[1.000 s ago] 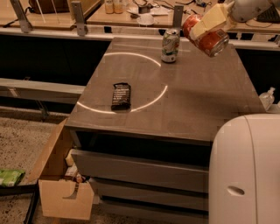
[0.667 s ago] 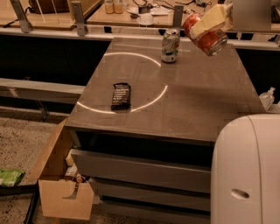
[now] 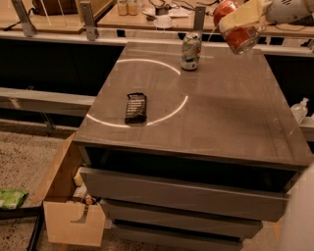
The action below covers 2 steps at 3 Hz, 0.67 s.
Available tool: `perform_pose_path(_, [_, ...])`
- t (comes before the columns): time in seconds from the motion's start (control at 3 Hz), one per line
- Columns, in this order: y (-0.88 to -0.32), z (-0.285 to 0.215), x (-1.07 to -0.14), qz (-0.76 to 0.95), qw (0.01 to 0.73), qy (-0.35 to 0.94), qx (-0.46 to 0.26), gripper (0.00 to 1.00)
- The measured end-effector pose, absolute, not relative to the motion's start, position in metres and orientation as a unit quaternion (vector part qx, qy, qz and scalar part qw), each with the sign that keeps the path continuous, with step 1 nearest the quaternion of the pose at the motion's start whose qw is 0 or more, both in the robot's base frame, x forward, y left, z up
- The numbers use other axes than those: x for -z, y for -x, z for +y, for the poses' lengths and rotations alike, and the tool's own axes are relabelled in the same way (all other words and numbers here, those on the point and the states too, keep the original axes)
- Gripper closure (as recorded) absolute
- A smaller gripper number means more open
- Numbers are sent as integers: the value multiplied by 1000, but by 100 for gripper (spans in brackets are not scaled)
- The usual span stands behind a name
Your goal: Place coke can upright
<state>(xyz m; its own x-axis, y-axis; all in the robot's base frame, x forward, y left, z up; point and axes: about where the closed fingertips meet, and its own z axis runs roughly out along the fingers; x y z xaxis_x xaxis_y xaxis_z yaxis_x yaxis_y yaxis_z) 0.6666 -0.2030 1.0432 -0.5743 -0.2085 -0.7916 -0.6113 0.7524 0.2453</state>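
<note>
Above the far right corner of the desk (image 3: 223,115), my gripper (image 3: 236,18) is clamped around the coke can (image 3: 241,38), which hangs tilted. I judge this mid-carry; next I'd level it upright, then lower it onto the surface.

The arm (image 3: 292,9) comes in from the far right edge, its pale wrist nearly level and pointing left. At its end the pincer (image 3: 239,20) hangs in the air above the far right part of the desk (image 3: 221,112), a cream finger (image 3: 243,14) clamped slantwise across the tilted coke can (image 3: 241,40). A white curved part of the robot's body (image 3: 305,215) just edges into the near right corner.
</note>
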Motion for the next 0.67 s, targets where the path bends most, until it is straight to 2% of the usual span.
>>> perform_pose_path(0.33, [-639, -196, -1079, 799, 477, 262, -256, 100])
perform_pose_path(0.67, [-622, -196, -1074, 758, 539, 248, -273, 100])
